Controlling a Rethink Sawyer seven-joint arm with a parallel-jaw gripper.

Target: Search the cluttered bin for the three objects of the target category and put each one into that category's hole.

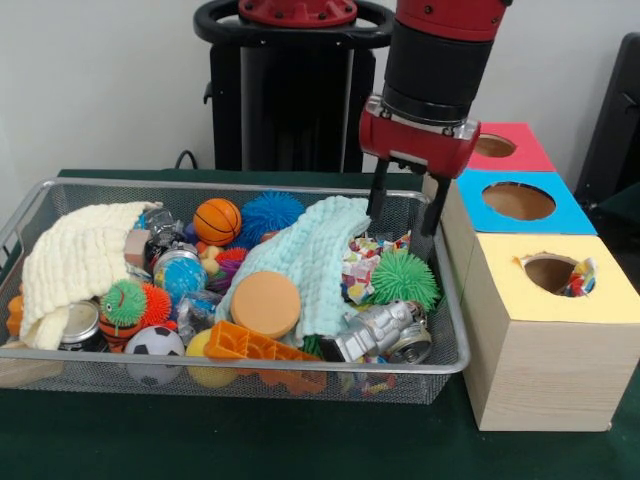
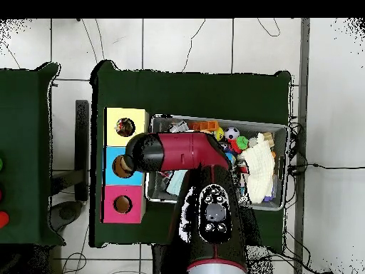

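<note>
A dark green tabletop [image 1: 300, 440] stands before a pale wall. No legible writing shows on any item. The gripper [image 1: 405, 212] hangs with jaws apart and empty, touching nothing, over the right far corner of the wire bin [image 1: 40, 375]. Directly below lie a green spiky ball [image 1: 405, 277] and some multicoloured pieces. Right of the jaws stand the blue hole [image 1: 518, 201], red hole [image 1: 494, 146] and yellow hole [image 1: 552, 273].

Green spiky ball [image 1: 405, 277], black-and-white football [image 1: 154, 345]
</note>
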